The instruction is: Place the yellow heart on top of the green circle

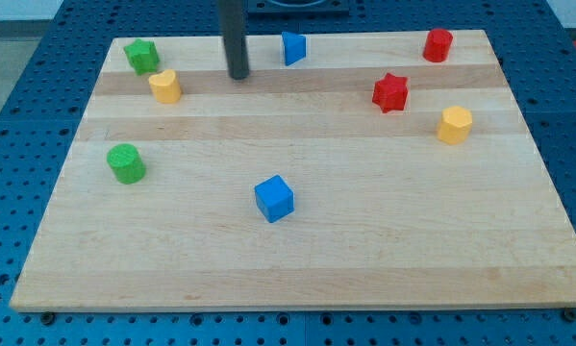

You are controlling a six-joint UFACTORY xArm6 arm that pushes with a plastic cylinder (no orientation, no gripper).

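The yellow heart (pixel 165 86) lies near the view's top left of the wooden board (pixel 384 250). The green circle (pixel 126 163) lies below it, toward the view's left edge, well apart from it. My tip (pixel 238 76) is on the board to the right of the yellow heart, with a clear gap between them, and up and to the right of the green circle.
A green star-like block (pixel 141 56) sits at the top left corner. A blue triangle (pixel 293 47) is right of my tip. A red star (pixel 390 92), a red cylinder (pixel 438 45) and a yellow hexagon (pixel 454 125) lie at right. A blue cube (pixel 274 198) is at centre.
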